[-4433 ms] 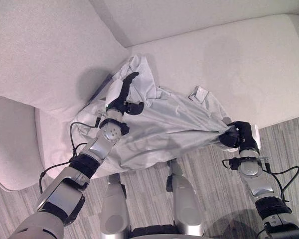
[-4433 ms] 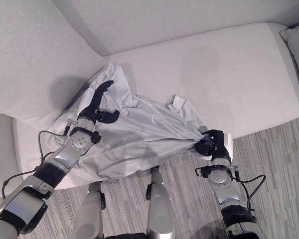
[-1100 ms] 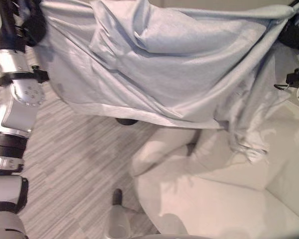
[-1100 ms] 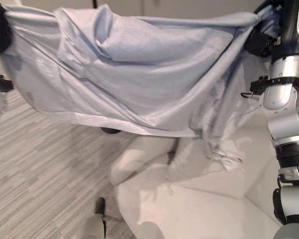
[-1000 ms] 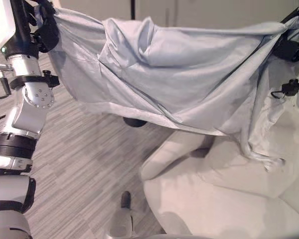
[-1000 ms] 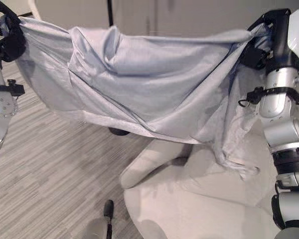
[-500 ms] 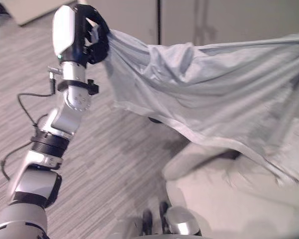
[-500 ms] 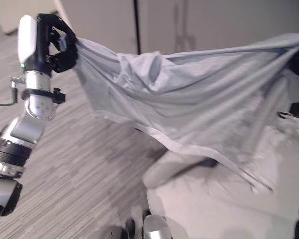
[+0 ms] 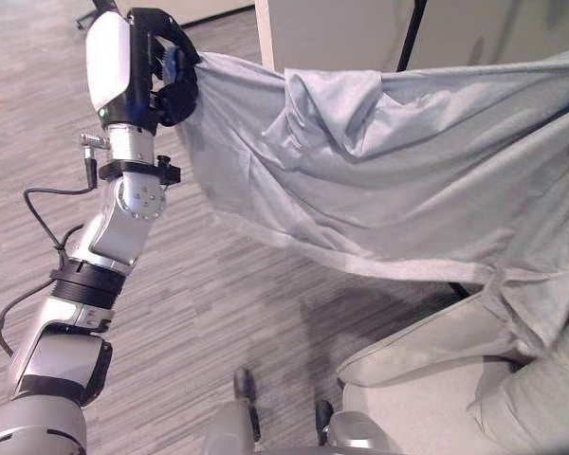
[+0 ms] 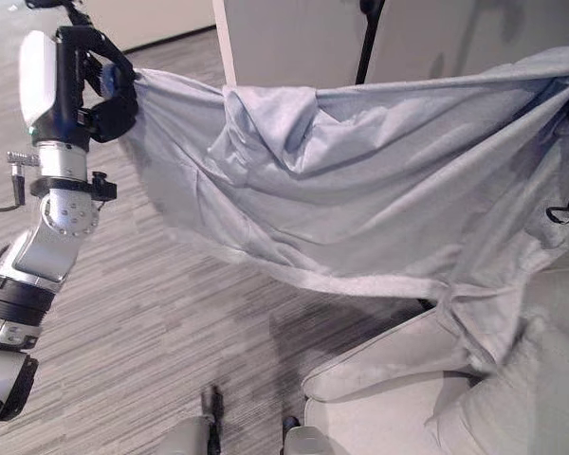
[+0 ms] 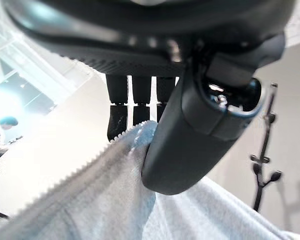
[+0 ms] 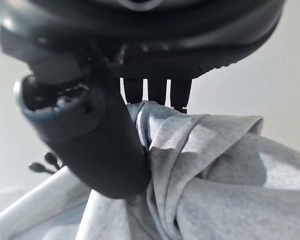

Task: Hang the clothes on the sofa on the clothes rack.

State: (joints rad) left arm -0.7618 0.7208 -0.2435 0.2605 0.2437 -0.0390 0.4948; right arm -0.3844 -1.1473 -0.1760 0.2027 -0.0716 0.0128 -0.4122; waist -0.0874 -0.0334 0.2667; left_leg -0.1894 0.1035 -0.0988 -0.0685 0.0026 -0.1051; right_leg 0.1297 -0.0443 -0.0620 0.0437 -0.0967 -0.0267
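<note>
Grey shirt (image 9: 389, 180) is hanging stretched in the air above the sofa (image 10: 379, 389), pinched by the left hand (image 9: 171, 76) and right hand (image 12: 105, 125), lifted but not yet reaching the rack (image 10: 365, 43).

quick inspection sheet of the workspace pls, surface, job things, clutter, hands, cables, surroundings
surface: grey striped floor; pale sofa at lower right
job's things: grey garment stretched in the air between both hands, lower edge sagging toward the sofa; black rack pole behind it
clutter: nothing seen
hands: left hand pinches one garment corner; right hand clamps bunched cloth
cables: black cables along the outside of the left arm
surroundings: pale wall panels behind
</note>
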